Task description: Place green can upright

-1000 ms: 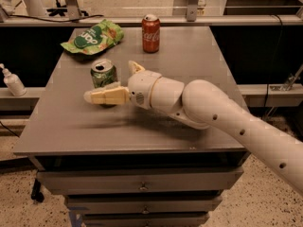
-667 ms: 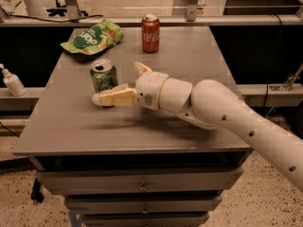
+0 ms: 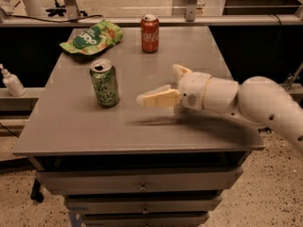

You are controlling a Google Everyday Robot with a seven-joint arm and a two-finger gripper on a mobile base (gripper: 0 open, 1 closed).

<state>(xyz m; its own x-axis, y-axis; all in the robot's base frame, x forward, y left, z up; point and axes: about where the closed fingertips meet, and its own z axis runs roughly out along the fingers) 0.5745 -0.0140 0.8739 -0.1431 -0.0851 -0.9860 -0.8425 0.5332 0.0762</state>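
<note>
We note a gray counter (image 3: 142, 131) with drawers. On it: green can (image 3: 105, 83) upright, left of centre; red Coca-Cola can (image 3: 150, 33) upright near far edge; green snack bag (image 3: 91, 38) flat, far-left corner. Hand (image 3: 158, 85) hovers right of the green can, fingers spread, not touching.

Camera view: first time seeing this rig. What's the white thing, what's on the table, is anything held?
The white thing is a robot arm reaching in from the picture's right. The pale two-finger gripper at its tip hovers just above the table, right of the green can and apart from it; its fingers are spread and hold nothing. There is one view only, looking down at the grey table from its drawer side; where the camera sits is not shown. On the table: the green can stands upright, a red Coca-Cola can stands upright at the back, and a flat green snack bag lies at the back left.
</note>
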